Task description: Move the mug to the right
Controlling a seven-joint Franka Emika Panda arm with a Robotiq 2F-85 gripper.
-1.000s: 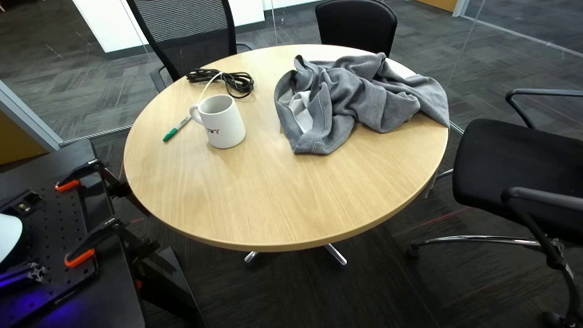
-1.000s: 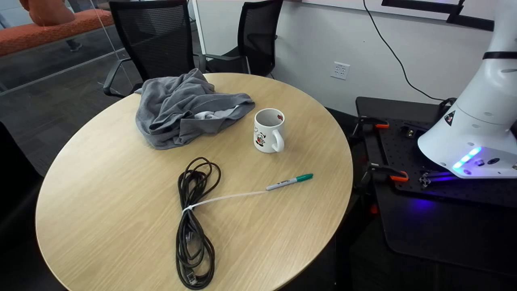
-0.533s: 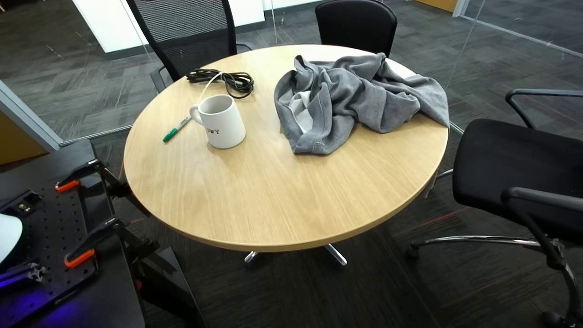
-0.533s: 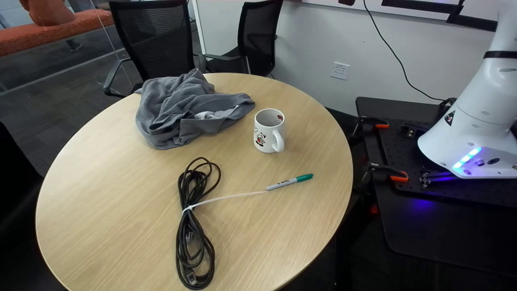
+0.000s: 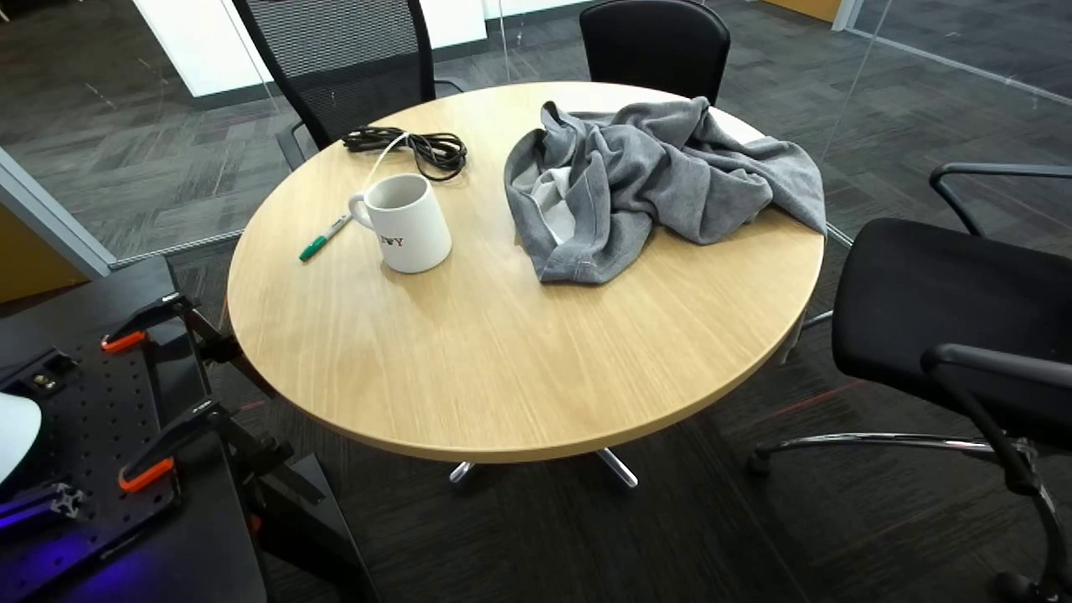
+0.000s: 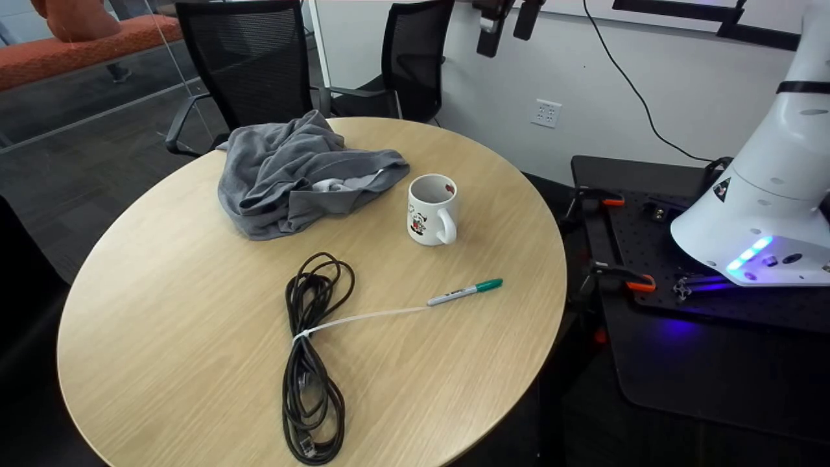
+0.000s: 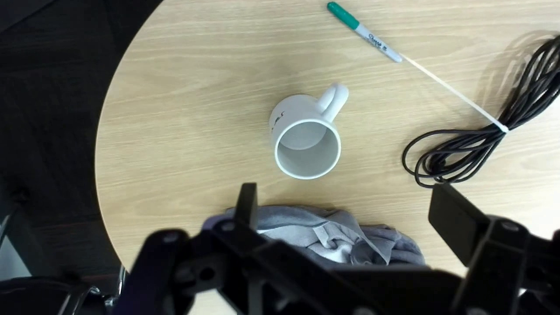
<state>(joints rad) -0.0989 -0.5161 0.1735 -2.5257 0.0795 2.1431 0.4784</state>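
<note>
The white mug stands upright on the round wooden table, seen in both exterior views (image 5: 412, 230) (image 6: 428, 217). Its loop handle points toward the green marker side. In the wrist view the mug (image 7: 302, 135) is near the middle, its open top facing the camera. My gripper (image 6: 506, 37) hangs high at the top edge of an exterior view, well above the table and apart from the mug. In the wrist view the gripper (image 7: 345, 194) has its fingers wide apart with nothing between them. The gripper does not show in the remaining exterior view.
A green marker (image 6: 463, 292) and a bundled black cable (image 6: 311, 376) with a white tie lie near the mug. A crumpled grey cloth (image 5: 636, 184) lies on the table (image 5: 519, 360). Office chairs (image 5: 653, 46) stand around. The black robot stand (image 6: 700, 363) is beside the table.
My gripper has come down into an exterior view from above its top edge, and both fingers now show. The mug and the other table items have not moved.
</note>
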